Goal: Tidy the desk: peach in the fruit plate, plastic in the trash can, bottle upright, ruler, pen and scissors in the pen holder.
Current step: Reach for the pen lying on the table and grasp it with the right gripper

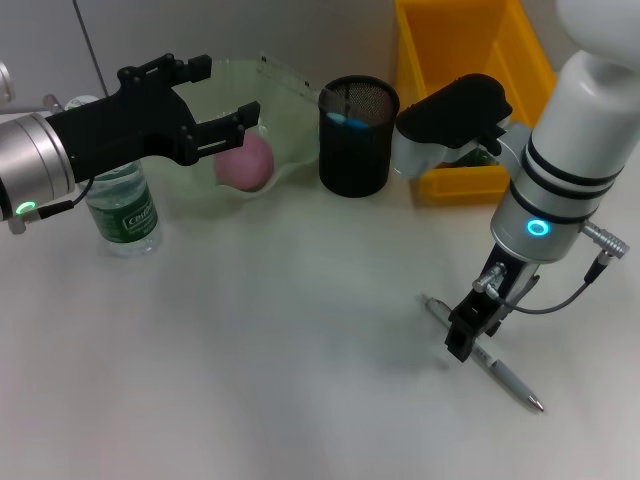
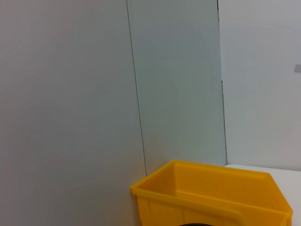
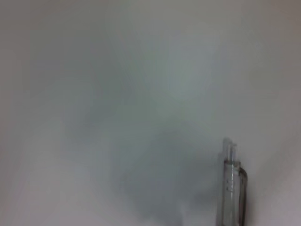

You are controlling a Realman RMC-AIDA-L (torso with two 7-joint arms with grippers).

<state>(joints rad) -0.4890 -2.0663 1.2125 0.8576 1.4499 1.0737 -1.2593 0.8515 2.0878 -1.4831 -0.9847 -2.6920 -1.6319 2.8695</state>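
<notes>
A pink peach (image 1: 245,165) lies in the pale green fruit plate (image 1: 290,95). My left gripper (image 1: 220,92) hangs open just above the plate's left side, holding nothing. The bottle (image 1: 122,205) stands upright under the left arm. A silver pen (image 1: 500,372) lies on the table at the right, also visible as the pen (image 3: 231,188) in the right wrist view. My right gripper (image 1: 462,338) is low, near the pen's clip end. The black mesh pen holder (image 1: 358,140) holds blue items (image 1: 345,120); whether they are scissors or ruler is unclear. The plastic is not visible.
A yellow bin (image 1: 470,60) stands behind the pen holder at the back right, and the yellow bin (image 2: 211,195) also shows in the left wrist view against the wall. Bare white tabletop (image 1: 280,360) fills the front and middle.
</notes>
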